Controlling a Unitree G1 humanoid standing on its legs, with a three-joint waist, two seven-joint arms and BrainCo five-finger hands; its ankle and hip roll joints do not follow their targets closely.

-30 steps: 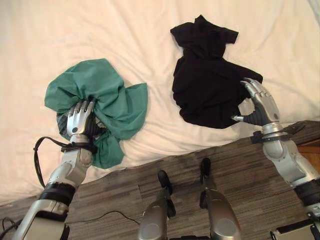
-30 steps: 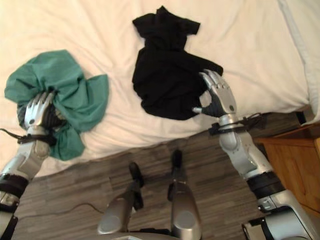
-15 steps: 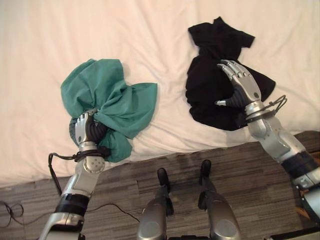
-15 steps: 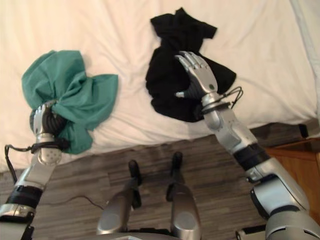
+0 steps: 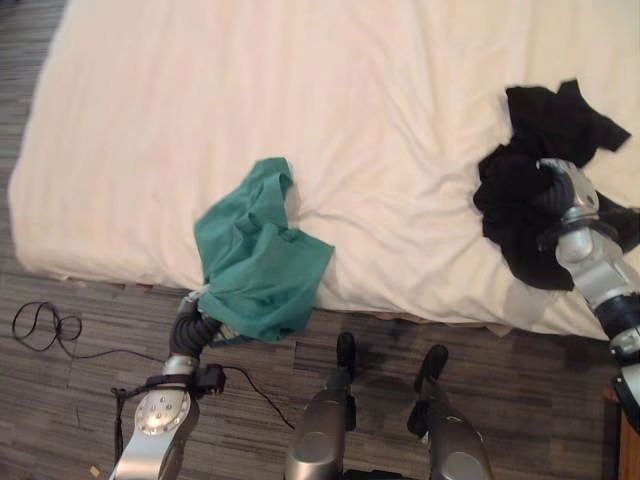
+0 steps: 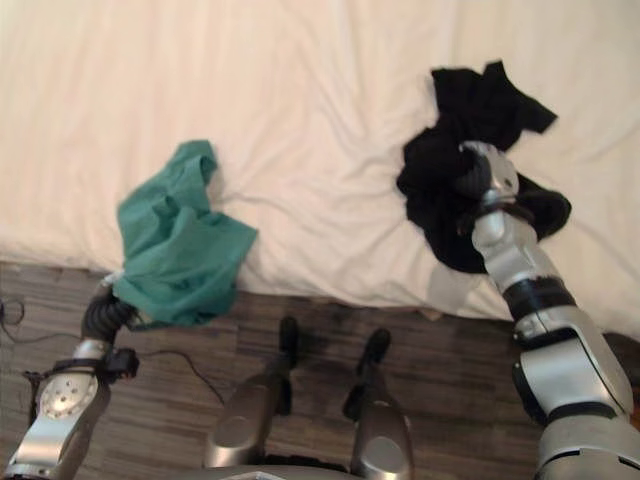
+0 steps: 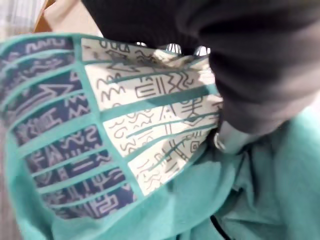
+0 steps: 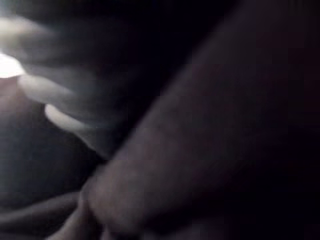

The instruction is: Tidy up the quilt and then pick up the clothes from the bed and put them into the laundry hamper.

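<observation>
Showing two garments (image 5: 262,270) at bed (image 5: 300,110)

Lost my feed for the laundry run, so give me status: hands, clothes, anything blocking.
Left robot hand under teal cotton garment, fingers hidden. Right robot hand buried in black crumpled garment, grip unconfirmed. Black one on the white bed sheet, teal one hanging over the near edge. No obstruction seen.

A bedroom in a home is shown. A wide bed (image 5: 330,120) is covered by a cream quilt (image 6: 300,90) whose surface is creased into soft folds and whose edge is draped down toward the floor. Loose clothes are seen there: a green garment (image 5: 255,265) hung over the near edge and a black garment (image 5: 545,160) crumpled further along. The floor (image 5: 80,350) beside the bed is laid with grey-brown wood-look planks, as is commonly found in a domestic room.
</observation>
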